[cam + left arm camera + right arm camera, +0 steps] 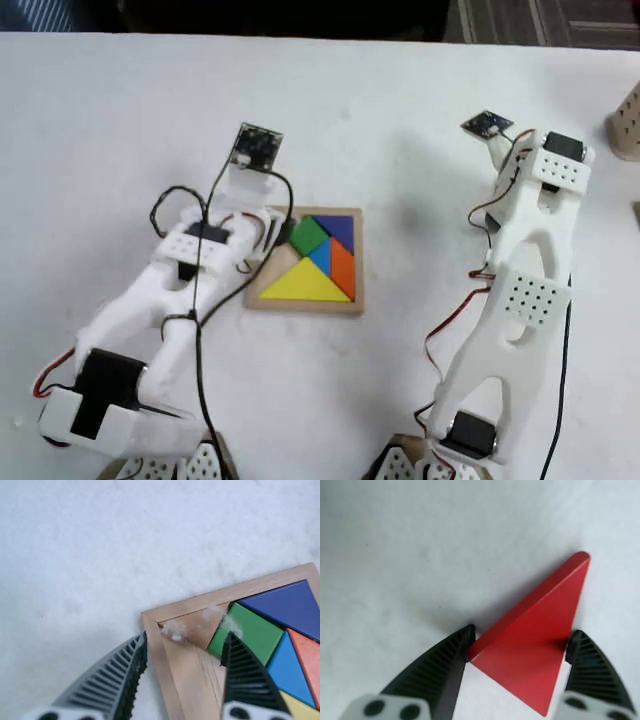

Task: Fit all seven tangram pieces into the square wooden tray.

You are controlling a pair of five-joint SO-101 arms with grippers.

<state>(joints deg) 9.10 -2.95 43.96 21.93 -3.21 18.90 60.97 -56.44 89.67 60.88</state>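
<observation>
From high up: a square wooden tray [300, 304] near the middle of the white table [120, 120]. Inside it, a green square [307, 236], a dark blue triangle [340, 229], an orange piece [343, 268], a light blue triangle [320, 257] and a big yellow triangle [303, 284]. On one side, the left arm [165, 290], its tip over the tray's bare corner beside the green square. On the other side, the right arm [525, 290], well apart from the tray.

From the left wrist: the left gripper [185, 640], wide open and holding nothing. One finger [125, 680] just outside the tray's rim, the other over the edge of the green square. Bare wood between them, with small white fluff bits [175, 629] on it.

From the right wrist: the right gripper [522, 635], closed on a red triangle [530, 650], one finger touching each side. White table underneath.
</observation>
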